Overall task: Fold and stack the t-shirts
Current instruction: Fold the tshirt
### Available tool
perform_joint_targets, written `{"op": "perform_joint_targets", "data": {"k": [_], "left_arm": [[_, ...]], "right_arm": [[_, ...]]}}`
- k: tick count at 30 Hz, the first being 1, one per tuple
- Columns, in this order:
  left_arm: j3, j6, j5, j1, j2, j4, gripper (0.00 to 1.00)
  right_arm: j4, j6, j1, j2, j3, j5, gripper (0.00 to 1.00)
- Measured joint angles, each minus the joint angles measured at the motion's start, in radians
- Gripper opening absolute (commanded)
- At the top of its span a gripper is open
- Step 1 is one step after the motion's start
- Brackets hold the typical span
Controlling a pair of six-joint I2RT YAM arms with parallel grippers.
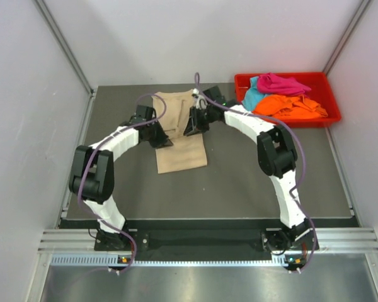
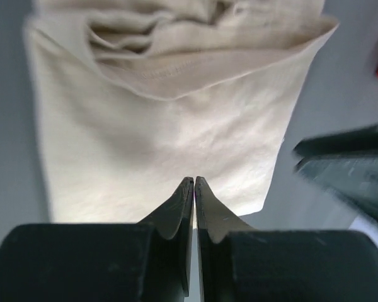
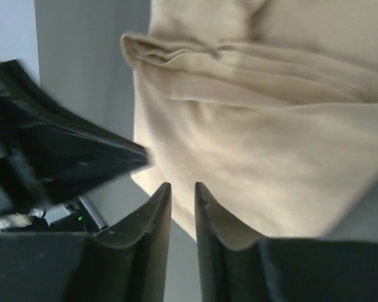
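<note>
The beige t-shirt lies on the dark table, folded into a long narrow strip, with its bunched collar end at the far side. My left gripper is at the strip's left edge; in the left wrist view its jaws are shut and empty just above the cloth. My right gripper is at the strip's right edge; in the right wrist view its jaws stand a narrow gap apart with nothing between them, over the cloth. The magenta-pink, teal-blue and orange shirts lie crumpled in the tray.
The red plastic tray stands at the table's far right corner. White walls with metal frame posts close in the left, back and right sides. Each wrist view shows the other gripper close by: the right one and the left one.
</note>
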Motion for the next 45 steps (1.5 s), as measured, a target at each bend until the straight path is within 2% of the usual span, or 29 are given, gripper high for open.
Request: {"op": "perform_joint_targets", "data": {"k": [1,2,6,18,27,31,35,37,40,41,42,45], "left_arm": [[-0.013,-0.009,0.017,-0.013,0.023,0.021,0.08],[-0.016,-0.016,0.032,-0.021,0.046,0.034,0.08],[-0.009,-0.021,0.053,-0.021,0.138,0.079,0.07],[0.18,-0.005,0.093,0.043,0.33,0.12,0.07],[0.359,0.021,0.187,0.108,0.467,0.128,0.07],[0.417,0.048,0.222,0.125,0.502,0.117,0.13],[0.414,0.07,0.222,0.129,0.476,0.093,0.31],[0.366,0.073,0.214,0.129,0.413,0.084,0.34],[0.228,0.066,0.213,0.125,0.238,0.07,0.28],[0.178,0.064,0.214,0.122,0.176,0.08,0.21],[0.135,0.058,0.217,0.119,0.125,0.082,0.18],[0.005,0.052,0.224,0.101,0.002,0.105,0.1]], "right_arm": [[0.016,0.006,0.019,0.002,-0.01,0.002,0.1],[0.033,0.011,0.038,0.005,-0.02,0.003,0.07],[0.105,0.054,0.076,0.034,-0.04,0.0,0.01],[0.208,0.126,0.004,0.156,-0.026,0.011,0.04],[0.235,0.192,-0.1,0.266,0.125,0.002,0.07],[0.198,0.19,-0.147,0.307,0.223,0.003,0.07],[0.11,0.134,-0.183,0.293,0.257,0.009,0.13],[0.036,0.084,-0.194,0.262,0.25,0.018,0.18],[-0.035,0.019,-0.193,0.158,0.156,0.025,0.25],[-0.047,0.003,-0.185,0.111,0.106,0.023,0.27],[-0.059,-0.01,-0.175,0.068,0.059,0.02,0.3],[-0.068,-0.039,-0.099,-0.063,-0.079,0.0,0.31]]}}
